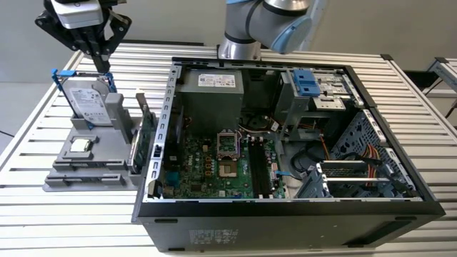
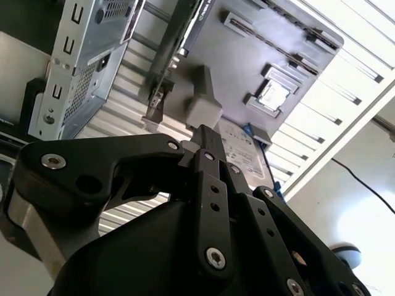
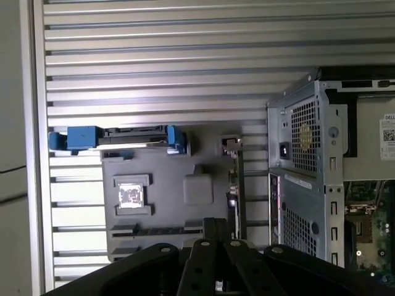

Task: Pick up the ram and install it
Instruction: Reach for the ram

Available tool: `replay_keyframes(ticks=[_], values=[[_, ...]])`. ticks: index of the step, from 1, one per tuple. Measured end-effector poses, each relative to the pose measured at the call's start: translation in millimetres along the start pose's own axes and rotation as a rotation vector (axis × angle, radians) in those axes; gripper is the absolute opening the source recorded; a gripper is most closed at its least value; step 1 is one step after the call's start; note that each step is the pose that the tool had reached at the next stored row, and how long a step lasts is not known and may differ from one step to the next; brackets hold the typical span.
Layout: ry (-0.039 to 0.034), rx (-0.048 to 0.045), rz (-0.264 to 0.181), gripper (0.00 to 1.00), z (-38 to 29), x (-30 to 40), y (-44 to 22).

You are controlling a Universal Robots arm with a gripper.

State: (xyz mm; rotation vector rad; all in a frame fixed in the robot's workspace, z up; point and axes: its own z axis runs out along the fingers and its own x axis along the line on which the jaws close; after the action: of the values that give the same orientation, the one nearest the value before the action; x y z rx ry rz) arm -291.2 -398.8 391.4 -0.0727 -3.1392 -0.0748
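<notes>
Claw [image 1: 105, 65] hangs in the air with its two fingers drawn together, nothing gripped between them. Both wrist views show the fingertips meeting in one dark tip. Below the claw sits a grey holder [image 1: 61, 179] on the slatted table [image 1: 71, 214].

Straight under the claw stands the drive [image 1: 89, 104] in its blue frame, leaning upright at the holder's near end. Farther from the claw along the holder lies a square chip [image 1: 83, 143]. Past the chip, the ram [image 3: 157, 230] appears in the first wrist view as a thin dark strip seated on edge in a long slot of the holder. It is apart from the claw and untouched.

Off to the claw's side, a green card [image 1: 145, 136] stands on edge between the holder and the open case [image 1: 286, 209]. The case lies on its side with the board facing up, well apart from the claw. The arm [image 1: 268, 21] rises behind the case.
</notes>
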Motion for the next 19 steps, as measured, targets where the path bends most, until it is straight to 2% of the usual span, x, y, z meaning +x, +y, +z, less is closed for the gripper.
replay_keyframes(ticks=[19], values=[[0.0014, 0.0001, -0.021, 0.00, 0.6, 17.9, -0.9]])
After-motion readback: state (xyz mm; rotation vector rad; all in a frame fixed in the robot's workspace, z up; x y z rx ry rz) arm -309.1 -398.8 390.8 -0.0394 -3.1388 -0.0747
